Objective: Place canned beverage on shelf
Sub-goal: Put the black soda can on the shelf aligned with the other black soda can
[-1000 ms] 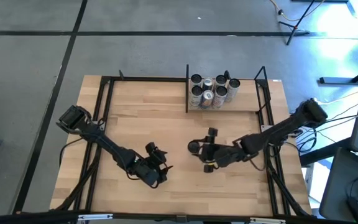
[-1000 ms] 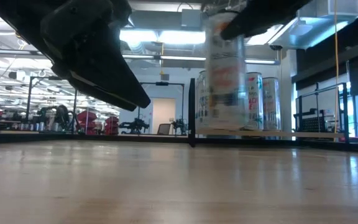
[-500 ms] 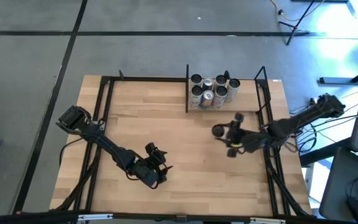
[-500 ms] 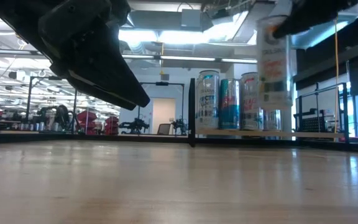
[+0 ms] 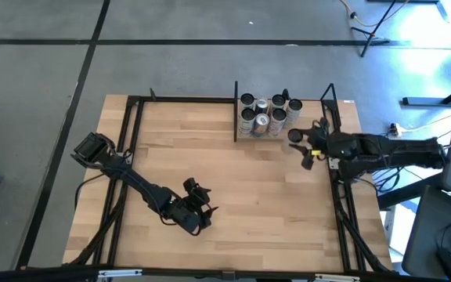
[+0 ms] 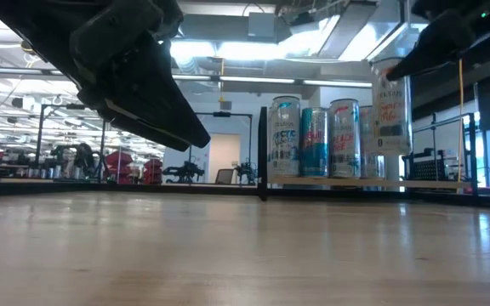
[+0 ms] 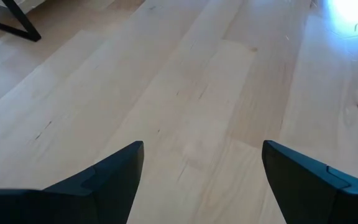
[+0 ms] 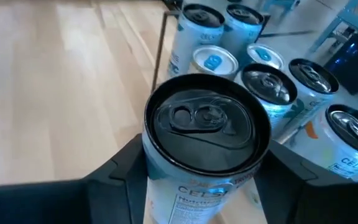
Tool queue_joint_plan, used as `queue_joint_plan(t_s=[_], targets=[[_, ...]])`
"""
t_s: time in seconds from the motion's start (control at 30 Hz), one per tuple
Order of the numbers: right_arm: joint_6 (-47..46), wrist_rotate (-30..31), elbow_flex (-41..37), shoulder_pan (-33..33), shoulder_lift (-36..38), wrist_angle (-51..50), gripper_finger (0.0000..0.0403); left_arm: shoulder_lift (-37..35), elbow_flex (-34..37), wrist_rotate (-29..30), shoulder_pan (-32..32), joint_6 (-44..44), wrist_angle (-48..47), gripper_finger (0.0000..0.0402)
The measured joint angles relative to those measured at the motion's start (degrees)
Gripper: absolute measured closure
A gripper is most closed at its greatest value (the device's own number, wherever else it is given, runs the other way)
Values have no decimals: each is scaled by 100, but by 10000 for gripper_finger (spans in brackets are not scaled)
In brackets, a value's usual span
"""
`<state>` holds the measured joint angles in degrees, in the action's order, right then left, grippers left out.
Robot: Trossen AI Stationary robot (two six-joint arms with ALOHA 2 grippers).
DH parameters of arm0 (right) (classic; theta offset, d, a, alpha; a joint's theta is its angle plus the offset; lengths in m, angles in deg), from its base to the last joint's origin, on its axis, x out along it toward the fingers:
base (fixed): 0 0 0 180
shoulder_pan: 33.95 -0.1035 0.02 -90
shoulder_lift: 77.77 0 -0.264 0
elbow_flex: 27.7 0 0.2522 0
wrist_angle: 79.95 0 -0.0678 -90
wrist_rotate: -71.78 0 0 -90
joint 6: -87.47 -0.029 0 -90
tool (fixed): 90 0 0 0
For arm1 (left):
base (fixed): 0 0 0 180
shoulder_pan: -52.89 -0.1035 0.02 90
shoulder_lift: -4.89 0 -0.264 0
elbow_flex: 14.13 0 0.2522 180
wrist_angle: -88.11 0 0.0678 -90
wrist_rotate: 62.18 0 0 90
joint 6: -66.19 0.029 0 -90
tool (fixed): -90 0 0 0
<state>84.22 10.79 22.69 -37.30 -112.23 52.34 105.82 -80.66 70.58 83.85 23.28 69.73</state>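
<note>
The wooden surface (image 5: 210,164) is carrying a shelf (image 5: 308,138) with cans (image 5: 261,114) standing on it. The right gripper (image 5: 302,146) is gripping a can (image 8: 204,149) just beside them, clear of the surface. The left gripper (image 7: 201,180) is hovering low over bare wood, jaws apart.

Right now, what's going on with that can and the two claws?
Right gripper shut on can, carried off the table beside the shelf. Left gripper open, empty, low over table. Seven cans crowd the shelf.

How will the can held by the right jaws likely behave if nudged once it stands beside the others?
The can looks tall and narrow, so probably tippy. Its smooth round wall would likely roll if it fell. The cans on the shelf stand close, so a nudge may knock them.
</note>
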Motion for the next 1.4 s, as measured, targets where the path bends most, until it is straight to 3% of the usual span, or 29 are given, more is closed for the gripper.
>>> queue_joint_plan(t_s=[0.3,0.6,0.77,1.03,1.4], targets=[[681,-1525,-82,1997,-99,521,200,0,0,-9,7,4,-2,94],[681,-1932,-75,3357,-101,713,200,2,0,-24,7,7,-28,94],[819,-2608,-335,3665,-148,983,200,2,0,-24,17,7,-28,94],[925,-2709,-373,4089,-472,1212,200,2,0,-24,17,10,-30,94],[955,-2762,-353,4205,-1100,1423,200,2,0,-24,33,66,-28,94]])
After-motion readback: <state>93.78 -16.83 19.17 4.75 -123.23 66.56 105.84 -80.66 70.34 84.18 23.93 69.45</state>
